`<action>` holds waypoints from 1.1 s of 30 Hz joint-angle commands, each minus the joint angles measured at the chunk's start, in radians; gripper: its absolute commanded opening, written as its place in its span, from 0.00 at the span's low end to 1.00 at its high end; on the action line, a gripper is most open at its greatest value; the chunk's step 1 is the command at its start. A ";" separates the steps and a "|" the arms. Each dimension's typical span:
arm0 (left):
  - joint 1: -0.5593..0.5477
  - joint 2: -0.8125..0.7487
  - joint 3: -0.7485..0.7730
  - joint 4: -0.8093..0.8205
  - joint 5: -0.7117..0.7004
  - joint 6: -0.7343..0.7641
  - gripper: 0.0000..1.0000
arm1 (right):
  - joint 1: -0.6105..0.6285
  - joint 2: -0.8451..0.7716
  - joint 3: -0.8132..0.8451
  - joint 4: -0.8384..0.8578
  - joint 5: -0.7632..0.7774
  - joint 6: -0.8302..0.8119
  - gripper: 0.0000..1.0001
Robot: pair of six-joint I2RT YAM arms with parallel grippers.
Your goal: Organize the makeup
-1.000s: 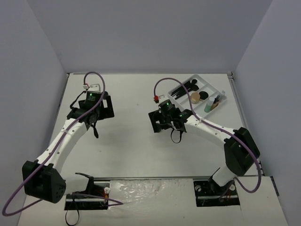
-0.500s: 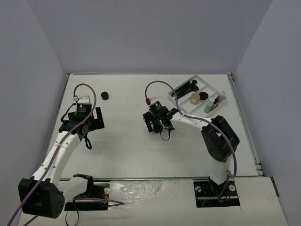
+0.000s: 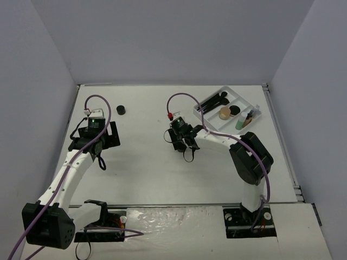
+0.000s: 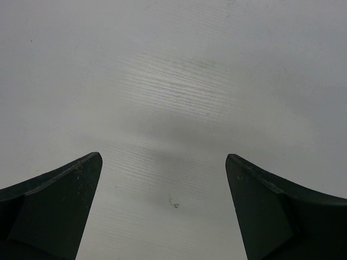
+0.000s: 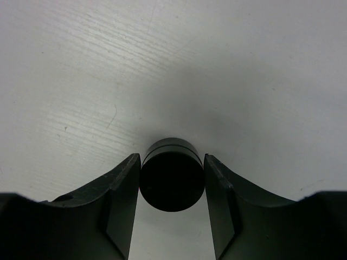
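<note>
My right gripper (image 3: 182, 142) is at the table's middle. In the right wrist view it (image 5: 172, 187) is shut on a black round pot (image 5: 172, 181), both fingers pressed against its sides, just over the white table. A second black round pot (image 3: 120, 110) stands alone at the far left. My left gripper (image 3: 98, 145) is near and left of that pot; in the left wrist view it (image 4: 162, 173) is open and empty over bare table. Black brushes (image 3: 213, 101), a tan jar (image 3: 224, 112), a black pot (image 3: 235, 110) and a green bottle (image 3: 239, 124) lie in the tray.
The white divided tray (image 3: 245, 99) sits at the far right, near the right wall. Grey walls close in the table on three sides. The arm bases and loose cables are at the near edge.
My left arm has drawn back to the near left, uncovering the black pot at the far left. My right arm has come down and closed its gripper on another black pot.
</note>
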 commanded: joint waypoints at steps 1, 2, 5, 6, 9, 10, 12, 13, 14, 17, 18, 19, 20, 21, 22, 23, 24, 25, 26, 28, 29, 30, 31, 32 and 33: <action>0.009 0.001 0.044 0.048 -0.003 0.018 0.97 | 0.007 -0.032 0.029 0.016 0.076 0.005 0.06; 0.009 0.001 0.044 0.048 -0.003 0.018 0.97 | 0.006 -0.036 0.029 0.015 0.080 0.009 0.02; 0.009 -0.001 0.042 0.048 0.003 0.020 0.97 | -0.018 -0.070 0.046 0.010 0.095 0.016 0.00; 0.009 -0.002 0.042 0.048 0.003 0.019 0.97 | -0.028 -0.088 0.060 0.005 0.103 0.018 0.00; 0.009 -0.001 0.042 0.049 0.005 0.020 0.97 | -0.107 -0.132 0.110 -0.007 0.120 0.034 0.00; 0.009 -0.001 0.043 0.049 0.007 0.019 0.97 | -0.148 -0.139 0.128 -0.009 0.123 0.043 0.00; 0.009 0.000 0.043 0.049 0.012 0.019 0.97 | -0.215 -0.143 0.155 -0.012 0.133 0.057 0.00; 0.009 0.000 0.042 0.048 0.015 0.020 0.97 | -0.245 -0.140 0.167 -0.013 0.138 0.063 0.00; 0.009 -0.001 0.043 0.048 0.015 0.019 0.97 | -0.281 -0.132 0.181 -0.012 0.138 0.068 0.00; 0.009 -0.006 0.043 0.048 0.017 0.020 0.97 | -0.361 -0.101 0.212 -0.011 0.124 0.092 0.00; 0.009 -0.007 0.043 0.048 0.017 0.020 0.97 | -0.386 -0.088 0.218 -0.008 0.122 0.100 0.00; 0.009 -0.008 0.042 0.047 0.017 0.020 0.97 | -0.410 -0.074 0.224 -0.006 0.121 0.109 0.00; 0.009 -0.009 0.042 0.047 0.017 0.019 0.97 | -0.420 -0.058 0.232 -0.002 0.123 0.114 0.00; 0.009 -0.010 0.042 0.047 0.017 0.018 0.97 | -0.432 -0.043 0.238 0.001 0.121 0.120 0.00; 0.009 -0.013 0.041 0.048 0.017 0.018 0.97 | -0.449 -0.031 0.242 0.005 0.116 0.125 0.00; 0.009 -0.014 0.041 0.048 0.018 0.019 0.97 | -0.464 -0.017 0.243 0.014 0.111 0.132 0.00; 0.009 -0.015 0.041 0.048 0.020 0.020 0.97 | -0.475 -0.001 0.240 0.029 0.105 0.141 0.00; 0.009 -0.015 0.041 0.048 0.021 0.020 0.97 | -0.484 0.009 0.236 0.043 0.103 0.148 0.00; 0.009 -0.015 0.041 0.048 0.022 0.019 0.97 | -0.492 0.018 0.232 0.057 0.102 0.154 0.00; 0.009 -0.014 0.041 0.049 0.025 0.018 0.97 | -0.506 0.036 0.224 0.083 0.102 0.165 0.00; 0.009 -0.014 0.041 0.049 0.026 0.018 0.97 | -0.509 0.049 0.225 0.088 0.107 0.167 0.00; 0.009 -0.014 0.041 0.050 0.027 0.019 0.97 | -0.511 0.065 0.225 0.095 0.110 0.170 0.00; 0.009 -0.014 0.041 0.051 0.028 0.020 0.97 | -0.512 0.083 0.225 0.104 0.109 0.174 0.00; 0.009 -0.014 0.041 0.051 0.028 0.019 0.97 | -0.514 0.094 0.226 0.107 0.112 0.178 0.00; 0.009 -0.014 0.041 0.050 0.028 0.019 0.97 | -0.516 0.104 0.227 0.110 0.115 0.183 0.00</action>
